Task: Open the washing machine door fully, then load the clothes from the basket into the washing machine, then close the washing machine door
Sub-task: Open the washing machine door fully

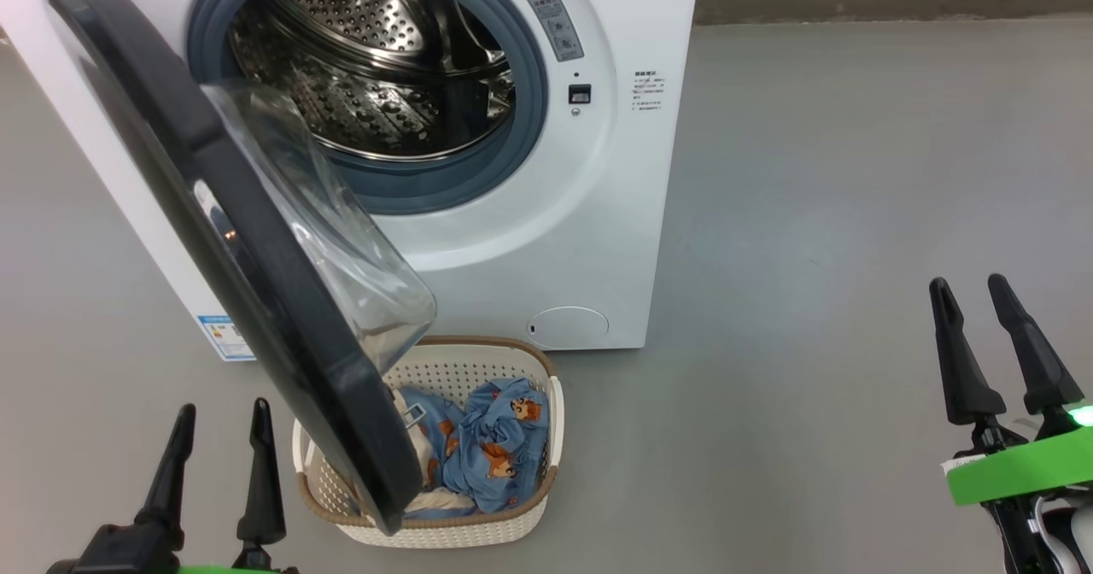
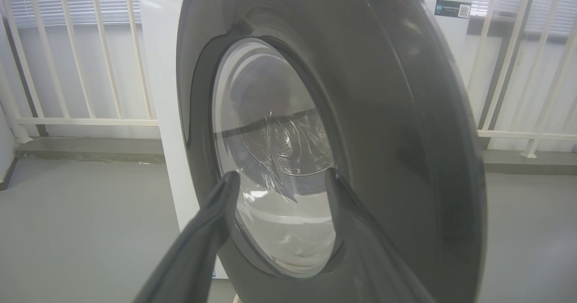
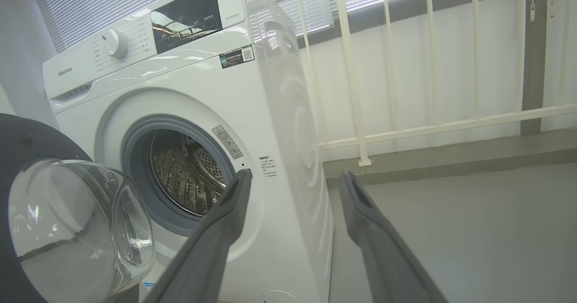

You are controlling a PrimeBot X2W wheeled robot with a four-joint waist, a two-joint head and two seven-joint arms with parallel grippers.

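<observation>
The white washing machine (image 1: 529,215) stands ahead with its steel drum (image 1: 376,61) exposed. Its black-framed door (image 1: 239,241) hangs open toward me, the clear glass bowl (image 1: 333,241) bulging to the right, and overhangs the left part of the basket. The cream basket (image 1: 478,523) sits on the floor in front of the machine, holding light-blue bear-print clothes (image 1: 487,446). My left gripper (image 1: 224,416) is open at the lower left, just left of the door's lower edge; its wrist view faces the door's outer side (image 2: 383,127). Empty and open, my right gripper (image 1: 969,288) stays far right, apart from everything.
Grey floor (image 1: 811,215) spreads to the right of the machine. A white railing (image 3: 356,68) and a low kerb (image 3: 451,154) run behind the machine. The control panel (image 3: 185,19) sits on the machine's top front.
</observation>
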